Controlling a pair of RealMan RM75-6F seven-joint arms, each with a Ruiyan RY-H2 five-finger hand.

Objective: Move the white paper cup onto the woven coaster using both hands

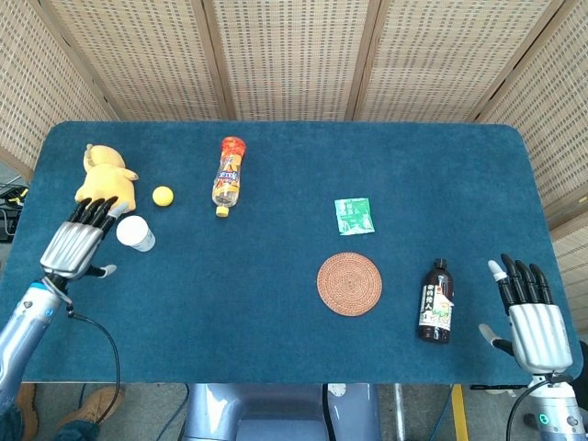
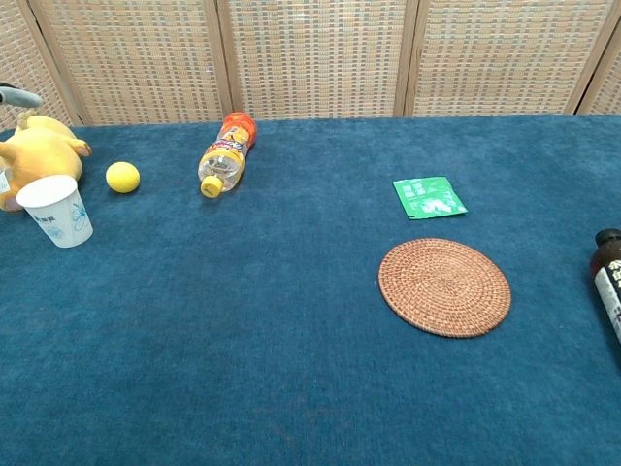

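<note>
The white paper cup (image 1: 136,233) (image 2: 56,211) stands upright at the table's left side, just in front of a yellow plush toy. The round woven coaster (image 1: 349,284) (image 2: 444,286) lies flat right of centre with nothing on it. My left hand (image 1: 81,241) hovers just left of the cup, fingers apart and holding nothing; I cannot tell whether it touches the cup. In the chest view only one of its fingertips (image 2: 17,95) shows at the left edge. My right hand (image 1: 528,317) is open at the table's near right corner, far from the coaster.
A yellow plush toy (image 1: 103,182), a small yellow ball (image 1: 163,195) and a lying yellow-capped bottle (image 1: 228,175) are at the back left. A green packet (image 1: 354,216) lies behind the coaster. A dark bottle (image 1: 436,301) lies between the coaster and my right hand.
</note>
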